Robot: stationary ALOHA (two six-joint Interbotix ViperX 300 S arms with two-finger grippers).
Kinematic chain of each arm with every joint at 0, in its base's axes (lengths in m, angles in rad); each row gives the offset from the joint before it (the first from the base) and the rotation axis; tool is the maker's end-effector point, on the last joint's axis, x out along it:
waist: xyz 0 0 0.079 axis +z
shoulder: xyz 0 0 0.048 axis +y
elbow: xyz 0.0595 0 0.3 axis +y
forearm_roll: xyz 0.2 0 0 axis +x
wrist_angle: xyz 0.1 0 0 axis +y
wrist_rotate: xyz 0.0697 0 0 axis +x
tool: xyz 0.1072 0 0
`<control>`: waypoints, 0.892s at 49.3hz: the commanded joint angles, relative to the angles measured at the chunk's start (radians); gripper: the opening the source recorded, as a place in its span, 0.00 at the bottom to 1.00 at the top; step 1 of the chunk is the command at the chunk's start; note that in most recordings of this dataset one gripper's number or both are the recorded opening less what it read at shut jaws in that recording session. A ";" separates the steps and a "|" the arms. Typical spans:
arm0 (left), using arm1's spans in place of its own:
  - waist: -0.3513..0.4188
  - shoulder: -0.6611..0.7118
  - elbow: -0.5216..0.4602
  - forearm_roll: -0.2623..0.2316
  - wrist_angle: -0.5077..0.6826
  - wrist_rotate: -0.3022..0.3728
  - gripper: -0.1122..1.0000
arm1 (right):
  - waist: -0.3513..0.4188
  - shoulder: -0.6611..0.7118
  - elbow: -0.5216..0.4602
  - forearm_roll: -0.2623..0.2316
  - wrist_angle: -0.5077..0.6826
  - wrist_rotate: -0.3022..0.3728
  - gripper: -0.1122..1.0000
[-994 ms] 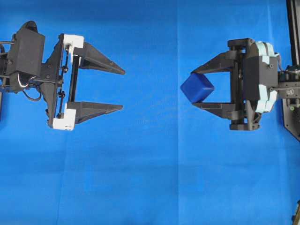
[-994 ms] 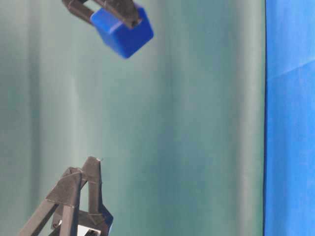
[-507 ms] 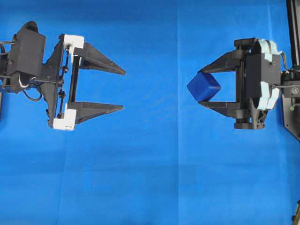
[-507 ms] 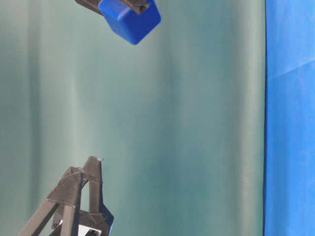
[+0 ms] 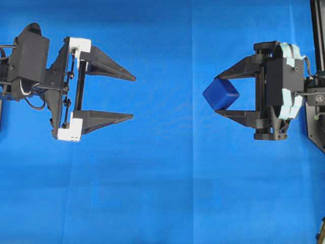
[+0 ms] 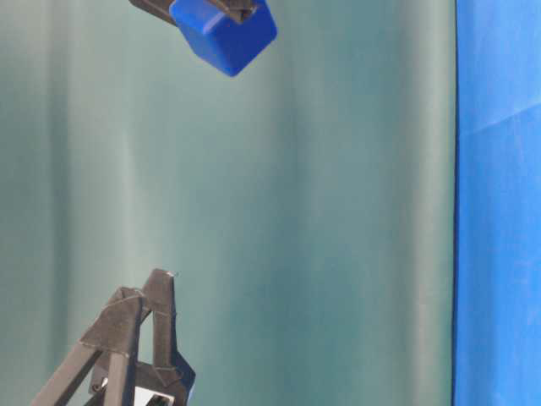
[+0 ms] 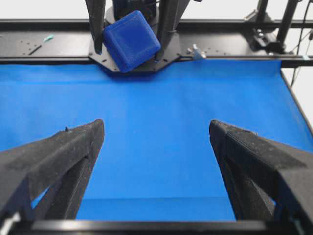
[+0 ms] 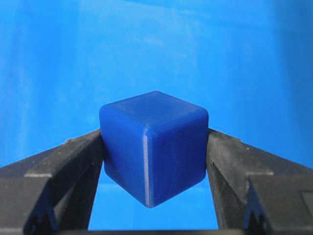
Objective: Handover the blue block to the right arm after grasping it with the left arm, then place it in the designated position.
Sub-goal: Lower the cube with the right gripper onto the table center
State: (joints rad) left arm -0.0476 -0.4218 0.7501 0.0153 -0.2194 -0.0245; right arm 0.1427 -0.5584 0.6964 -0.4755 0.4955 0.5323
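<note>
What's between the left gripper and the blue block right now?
Only bare blue cloth, per the overhead view, between the open left gripper and the blue block.

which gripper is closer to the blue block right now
Right. The right gripper is shut on the blue block, pinching it at its fingertips. The left gripper sits open and empty across the cloth, well apart from it.

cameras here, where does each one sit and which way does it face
Overhead: above, facing down on the blue cloth; left gripper open, right gripper clamping the blue block.
Table-level: low, sideways; block, finger parts.
Left wrist: across to the block.
Right wrist: its fingers pinching it.
All share the block.
</note>
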 commanded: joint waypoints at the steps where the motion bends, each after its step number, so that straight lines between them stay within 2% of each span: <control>1: 0.002 -0.006 -0.021 0.002 -0.008 0.000 0.93 | 0.002 -0.003 -0.011 0.002 -0.005 0.002 0.59; 10: 0.000 -0.008 -0.018 0.002 -0.006 0.000 0.93 | 0.002 0.041 0.000 0.005 -0.048 0.006 0.59; 31: 0.000 -0.006 -0.021 0.002 -0.008 0.003 0.93 | -0.025 0.302 0.029 0.005 -0.376 0.092 0.59; 44: 0.002 -0.006 -0.018 0.002 -0.008 0.000 0.93 | -0.069 0.506 -0.006 0.005 -0.566 0.098 0.59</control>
State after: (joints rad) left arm -0.0476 -0.4218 0.7501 0.0153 -0.2194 -0.0245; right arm 0.0828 -0.0890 0.7271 -0.4725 -0.0169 0.6289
